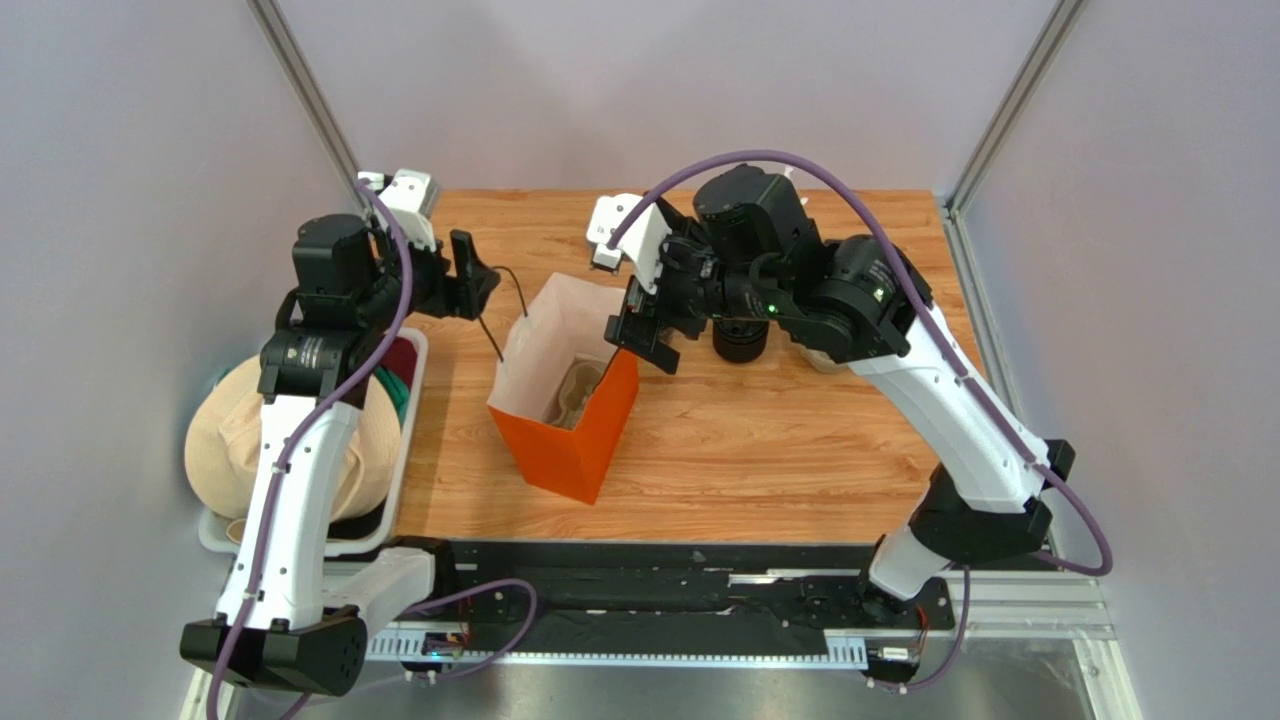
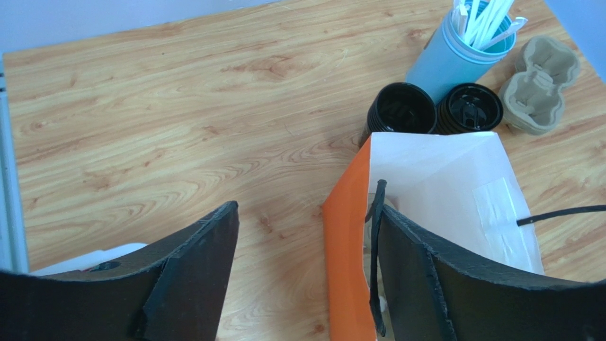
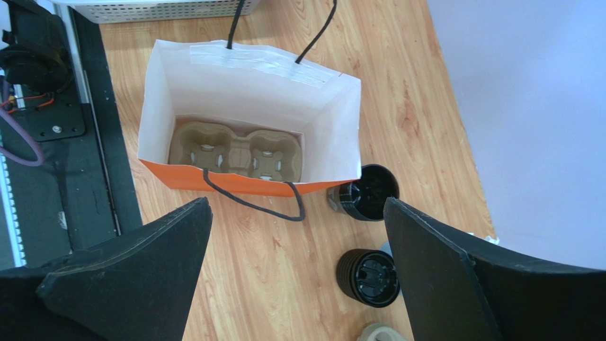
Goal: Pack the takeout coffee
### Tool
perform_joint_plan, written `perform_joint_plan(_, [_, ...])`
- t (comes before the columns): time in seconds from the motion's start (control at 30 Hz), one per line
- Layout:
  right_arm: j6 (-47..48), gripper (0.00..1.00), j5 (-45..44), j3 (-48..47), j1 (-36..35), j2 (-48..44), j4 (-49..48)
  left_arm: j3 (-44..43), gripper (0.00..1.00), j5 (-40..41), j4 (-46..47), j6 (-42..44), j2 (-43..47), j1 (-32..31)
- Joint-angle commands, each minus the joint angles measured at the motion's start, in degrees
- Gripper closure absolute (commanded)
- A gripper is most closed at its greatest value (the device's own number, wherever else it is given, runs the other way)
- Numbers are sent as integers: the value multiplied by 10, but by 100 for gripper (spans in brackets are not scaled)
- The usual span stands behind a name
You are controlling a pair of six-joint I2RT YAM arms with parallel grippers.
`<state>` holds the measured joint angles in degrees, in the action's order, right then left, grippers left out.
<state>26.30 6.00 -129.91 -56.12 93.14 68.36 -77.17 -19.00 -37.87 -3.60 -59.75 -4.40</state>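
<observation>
The takeout coffee (image 3: 370, 277), a ribbed dark cup with a black lid, stands on the wood table beside a lidless dark cup (image 3: 370, 192). Both also show in the left wrist view: the lidded cup (image 2: 469, 108) and the lidless cup (image 2: 402, 110) stand just behind the orange paper bag (image 2: 348, 234). The bag (image 1: 564, 398) stands open with a cardboard cup tray (image 3: 238, 149) on its bottom. My left gripper (image 2: 306, 213) is open, the bag's near wall and a black handle against its right finger. My right gripper (image 3: 295, 206) hovers open above the bag's edge, holding nothing.
A pale blue cup of white straws (image 2: 462, 50) and a second cardboard tray (image 2: 538, 84) stand behind the cups. A white basket (image 1: 409, 435) with a tan bundle sits off the table's left edge. A black rail (image 1: 676, 578) runs along the near edge.
</observation>
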Motion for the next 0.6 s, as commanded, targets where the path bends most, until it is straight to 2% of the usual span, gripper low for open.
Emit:
perform_joint_plan(0.0, [38,1,-10,11,10,-29,0,0,15,-11,13,4,5,4])
perform_joint_plan(0.2, [115,5,-10,70,14,-42,8,-13,14,-35,9,11,1,4])
perform_joint_plan(0.27, [131,9,-15,92,15,-41,0,-18,16,-45,6,15,-2,4])
perform_joint_plan(0.37, [153,14,-9,122,23,-38,-20,-26,22,-68,2,17,-6,3])
perform_joint_plan(0.53, [165,21,32,120,47,-25,-37,-28,37,-101,0,18,-9,3])
perform_joint_plan(0.57, [166,22,38,120,48,-24,-36,-27,43,-103,-1,19,-9,3])
